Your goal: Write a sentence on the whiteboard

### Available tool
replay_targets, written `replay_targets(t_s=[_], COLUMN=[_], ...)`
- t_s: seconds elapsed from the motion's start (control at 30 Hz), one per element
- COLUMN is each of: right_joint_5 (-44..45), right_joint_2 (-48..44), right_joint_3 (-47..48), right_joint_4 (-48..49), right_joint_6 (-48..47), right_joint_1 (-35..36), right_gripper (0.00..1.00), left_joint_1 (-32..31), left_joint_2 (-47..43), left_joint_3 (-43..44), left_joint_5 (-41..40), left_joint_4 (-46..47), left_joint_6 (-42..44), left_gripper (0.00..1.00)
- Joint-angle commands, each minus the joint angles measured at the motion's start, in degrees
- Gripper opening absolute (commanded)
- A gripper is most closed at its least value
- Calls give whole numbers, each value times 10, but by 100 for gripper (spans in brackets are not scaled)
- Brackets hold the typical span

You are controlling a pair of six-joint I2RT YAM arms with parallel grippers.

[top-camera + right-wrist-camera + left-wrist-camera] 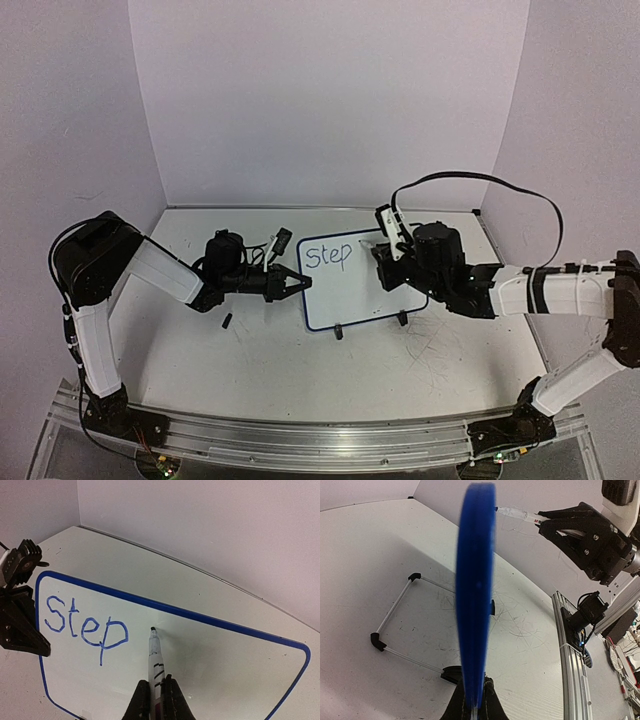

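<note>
I'm steadying the whiteboard (360,292) with the left gripper (297,282) clenched on its edge; the right gripper (156,692) is grasping the marker (154,652) mid-frame, right of "Step" (82,625).

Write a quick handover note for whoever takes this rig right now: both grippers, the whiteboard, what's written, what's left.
Left gripper: shut on the left edge of the whiteboard.
Right gripper: shut on a marker, tip at the board just right of the writing; I cannot tell if it touches.
Whiteboard: propped on its wire stand on the table, between the arms.
Done: the word "Step", in blue, upper left of the board.
Left: the rest of the sentence; the board's right and lower areas are bare.
</note>
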Motion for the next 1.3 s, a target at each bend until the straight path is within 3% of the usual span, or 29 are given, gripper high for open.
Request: replay_targets(t_s=[0.0,0.43,1.27], right_joint_5=[27,-17,-3], right_joint_2=[12,-65,-7], right_joint_3=[28,-22,11], right_joint_4=[6,32,0], right_joint_6=[8,8,16], right_joint_1=[-2,0,0], right_gripper=[0,0,0], left_joint_1=[6,6,6], left_joint_2=[-8,-6,-3], left_joint_3=[-9,-5,3], left_joint_5=[-35,-33,-28], left_joint_4=[-47,-49,-54], left_joint_6=[21,21,21], left_gripper=[0,0,0])
